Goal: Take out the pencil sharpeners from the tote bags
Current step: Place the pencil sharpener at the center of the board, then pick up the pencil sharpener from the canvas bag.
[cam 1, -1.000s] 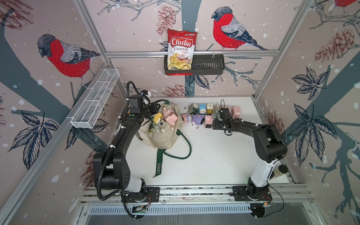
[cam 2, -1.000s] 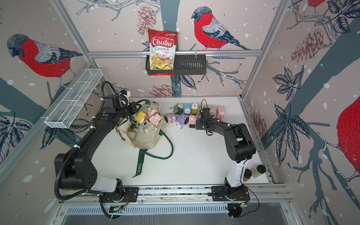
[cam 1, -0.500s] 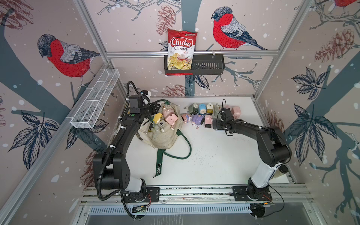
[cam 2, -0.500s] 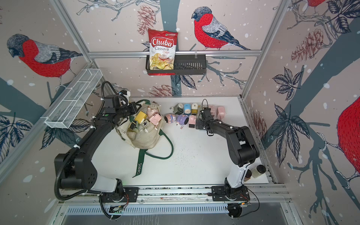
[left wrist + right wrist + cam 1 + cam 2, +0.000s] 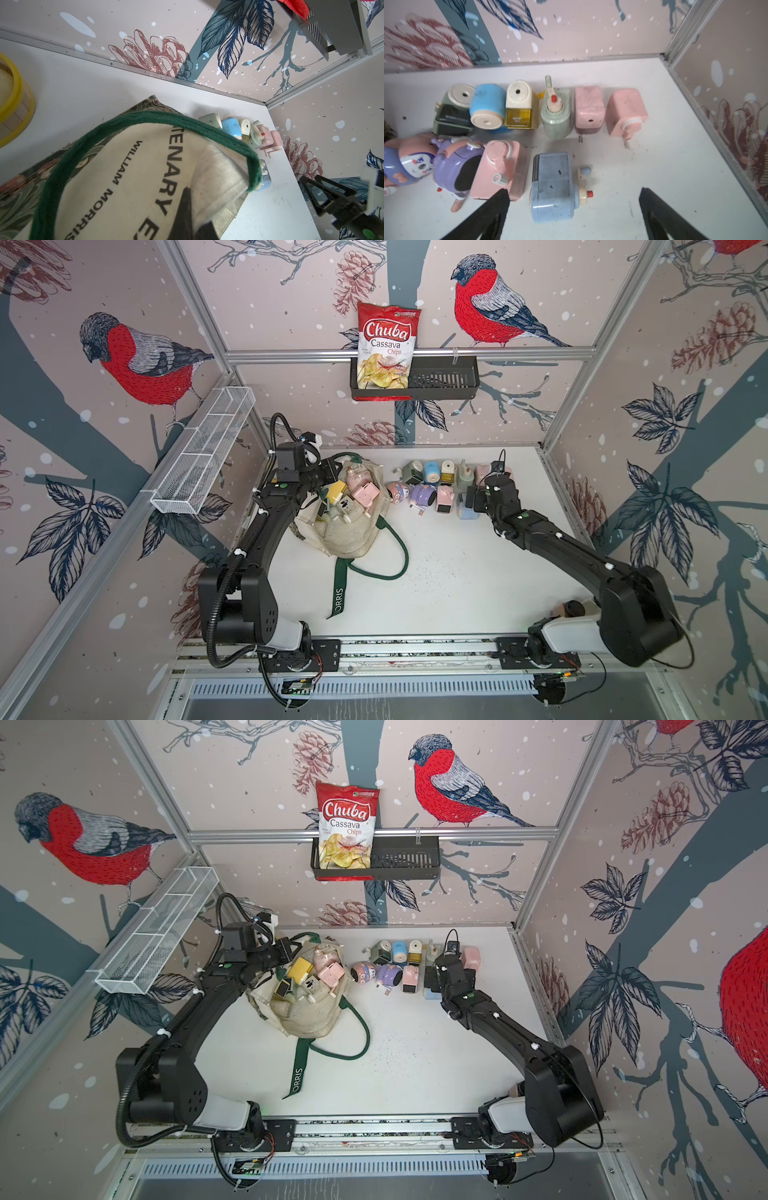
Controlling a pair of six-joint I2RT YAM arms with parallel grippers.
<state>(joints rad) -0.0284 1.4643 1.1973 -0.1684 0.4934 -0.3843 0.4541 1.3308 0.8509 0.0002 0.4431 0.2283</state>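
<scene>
While your left gripper point(image 5: 328, 476) pinched the tote bag point(image 5: 350, 533) at its rim, your right gripper point(image 5: 574, 192) stood wide over a blue sharpener point(image 5: 553, 187) beside the bag; more pencil sharpeners point(image 5: 362, 494) lay inside it.

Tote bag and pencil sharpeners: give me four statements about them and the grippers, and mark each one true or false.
1. The tote bag is empty. False: a yellow sharpener and a pink sharpener show in its mouth.
2. The left gripper is shut on the tote bag's canvas. True.
3. The right gripper holds the light blue sharpener. False: its jaws stand open and the sharpener lies on the table.
4. The chips bag stands in the black wall basket. True.
</scene>
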